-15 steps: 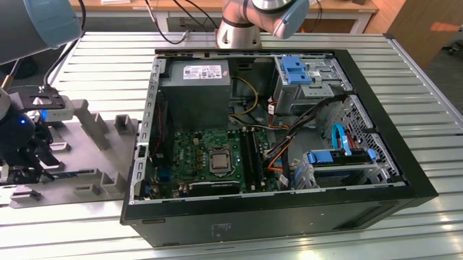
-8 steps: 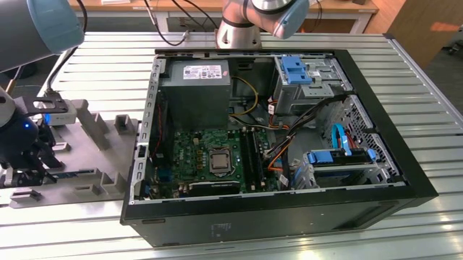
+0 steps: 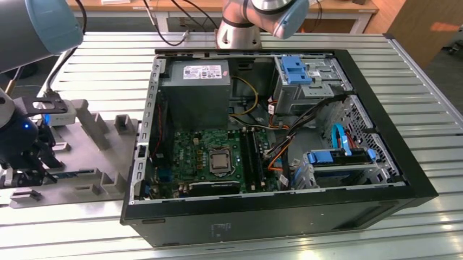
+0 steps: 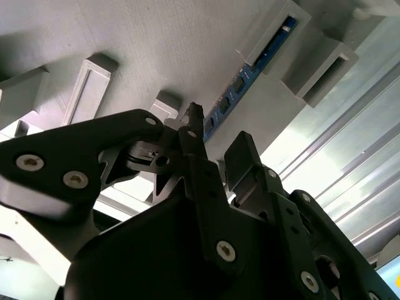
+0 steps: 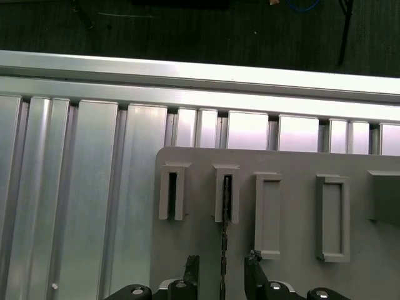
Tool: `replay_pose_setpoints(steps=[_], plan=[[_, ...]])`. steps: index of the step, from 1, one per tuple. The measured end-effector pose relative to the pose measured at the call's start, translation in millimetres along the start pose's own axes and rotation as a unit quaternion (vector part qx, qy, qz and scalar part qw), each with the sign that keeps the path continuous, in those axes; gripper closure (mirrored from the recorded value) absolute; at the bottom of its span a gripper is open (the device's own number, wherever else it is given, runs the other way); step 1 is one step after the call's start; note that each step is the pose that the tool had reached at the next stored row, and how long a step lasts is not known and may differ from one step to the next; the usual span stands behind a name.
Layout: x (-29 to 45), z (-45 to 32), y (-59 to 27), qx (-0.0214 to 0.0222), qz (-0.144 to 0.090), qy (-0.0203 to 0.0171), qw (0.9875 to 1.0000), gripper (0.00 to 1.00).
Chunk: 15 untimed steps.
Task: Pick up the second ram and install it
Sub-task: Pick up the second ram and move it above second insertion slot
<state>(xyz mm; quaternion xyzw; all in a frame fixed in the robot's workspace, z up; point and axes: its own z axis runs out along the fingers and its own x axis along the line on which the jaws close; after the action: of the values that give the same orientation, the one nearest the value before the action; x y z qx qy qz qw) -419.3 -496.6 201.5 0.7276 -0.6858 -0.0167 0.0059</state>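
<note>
The second ram (image 5: 224,240) stands on edge in the grey tray (image 5: 294,162), one end held in a slotted upright block. In the second wrist view its dark blue strip with chips (image 4: 240,81) runs toward another block. My gripper (image 5: 222,267) is open and straddles the stick, with one black finger (image 5: 190,265) on each side and a gap to the stick on both. The same fingertips (image 4: 194,119) hang just above the tray in the second wrist view. In the exterior view the gripper (image 3: 30,162) sits low over the tray (image 3: 101,162), at the exterior view's left.
An open black computer case (image 3: 376,162) lies at the exterior view's right of the tray, with the green motherboard (image 3: 206,154), its dark memory slots (image 3: 251,160), a grey power supply (image 3: 195,92) and loose cables. Several upright blocks (image 5: 331,219) rise from the tray. Ribbed aluminium table (image 5: 69,187).
</note>
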Motion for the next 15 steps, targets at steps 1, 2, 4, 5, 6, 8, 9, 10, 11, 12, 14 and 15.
replay_pose_setpoints(steps=[1, 2, 4, 5, 6, 8, 9, 10, 11, 12, 14, 15], plan=[[0.0, 0.3, 0.0, 0.0000, 0.000, 0.0000, 1.0000, 0.58], [0.0, 0.6, 0.1, 0.0000, 0.000, 0.0000, 1.0000, 0.58], [0.0, 0.6, 0.1, -0.0001, 0.000, 0.0001, 1.0000, 0.58], [0.0, 0.6, 0.1, -0.0001, 0.000, 0.0001, 1.0000, 0.58], [0.0, 0.6, 0.1, -0.0001, 0.000, 0.0001, 1.0000, 0.58], [0.0, 0.7, 0.1, 0.0000, 0.000, 0.0000, 1.0000, 0.58], [0.0, 0.7, 0.1, -0.0001, 0.000, 0.0000, 1.0000, 0.58], [0.0, 0.7, 0.1, 0.0000, 0.000, 0.0000, 1.0000, 0.58], [0.0, 0.7, 0.1, 0.0000, 0.000, 0.0000, 1.0000, 0.60], [0.0, 0.7, 0.1, 0.0000, 0.000, 0.0000, 1.0000, 0.66], [0.0, 0.7, 0.1, 0.0000, 0.000, 0.0000, 1.0000, 0.72], [0.0, 0.7, 0.1, 0.0000, 0.000, 0.0000, 1.0000, 0.72]])
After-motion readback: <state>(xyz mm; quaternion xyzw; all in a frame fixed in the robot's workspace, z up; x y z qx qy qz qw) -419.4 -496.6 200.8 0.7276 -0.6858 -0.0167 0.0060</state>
